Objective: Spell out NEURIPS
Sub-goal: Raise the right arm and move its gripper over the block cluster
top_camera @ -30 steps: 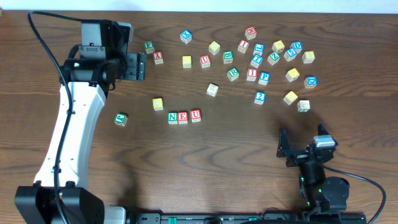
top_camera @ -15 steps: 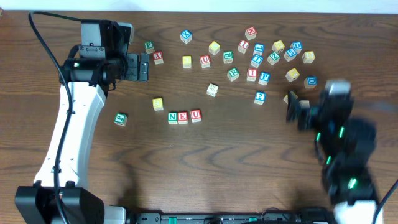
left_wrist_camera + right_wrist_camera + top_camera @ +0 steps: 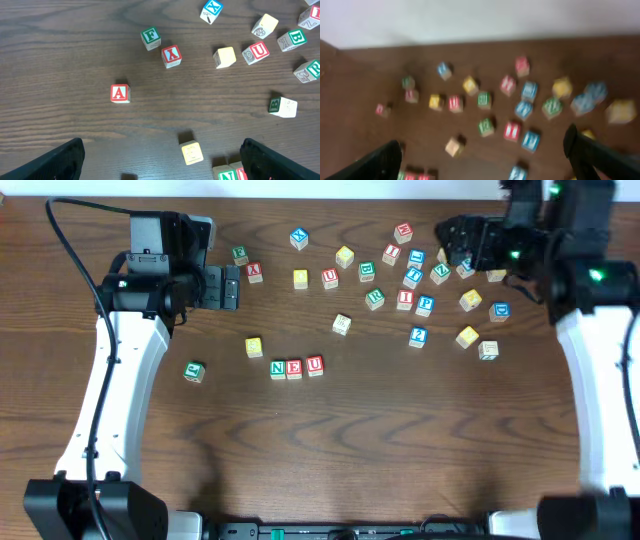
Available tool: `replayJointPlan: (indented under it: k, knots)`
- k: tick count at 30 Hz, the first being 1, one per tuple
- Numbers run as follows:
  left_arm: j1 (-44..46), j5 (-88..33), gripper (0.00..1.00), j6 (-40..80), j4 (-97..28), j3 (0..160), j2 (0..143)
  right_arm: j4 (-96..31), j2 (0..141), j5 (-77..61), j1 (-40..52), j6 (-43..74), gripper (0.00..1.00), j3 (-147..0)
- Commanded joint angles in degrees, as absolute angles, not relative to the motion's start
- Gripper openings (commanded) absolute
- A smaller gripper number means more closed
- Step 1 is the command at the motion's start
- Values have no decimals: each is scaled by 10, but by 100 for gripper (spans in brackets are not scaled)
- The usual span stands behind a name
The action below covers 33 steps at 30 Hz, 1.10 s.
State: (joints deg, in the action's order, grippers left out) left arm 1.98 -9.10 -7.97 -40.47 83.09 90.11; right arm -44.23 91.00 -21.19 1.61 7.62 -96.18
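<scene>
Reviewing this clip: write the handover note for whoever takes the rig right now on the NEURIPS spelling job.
Left hand: open, empty, at the far left.
Right hand: open, empty, above the far-right loose cubes.
Done: N, E, U side by side in a row.
Left: R, I, P, S. The green R sits among the loose cubes; the other letters are too small to read surely.

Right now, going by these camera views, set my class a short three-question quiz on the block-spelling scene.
1. True or false: the N-E-U row has its three cubes side by side.
2. Which holds a cube, the left end effector or the right end effector? A) left B) right C) neither
3. Fill in: to read NEURIPS, that row lacks ___ more letters.
Key: 1 true; 2 C; 3 four.
</scene>
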Motion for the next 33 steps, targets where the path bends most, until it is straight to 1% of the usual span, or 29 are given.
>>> replayJointPlan:
  k: [1, 4, 11, 14, 18, 25, 33]
  knots:
    - [18, -95, 98, -85, -405, 846, 899, -489, 973, -235, 20, 101, 99, -1006]
    - [18, -95, 98, -86, -405, 846, 899, -554, 1030, -230, 38, 65, 99, -1080]
    - [18, -95, 98, -86, -405, 846, 899, -726, 1166, -98, 105, 14, 99, -1320]
    - [18, -95, 98, -85, -405, 846, 899, -774, 1203, -90, 128, 10, 99, -1381]
    - [18, -95, 98, -86, -405, 846, 899, -810, 1230, -97, 140, 8, 99, -1402]
    - [18, -95, 98, -86, -405, 846, 899, -881, 1256, -130, 139, -73, 99, -1402]
    - [18, -95, 98, -86, -405, 846, 899, -879, 1260, -130, 147, -95, 99, -1402]
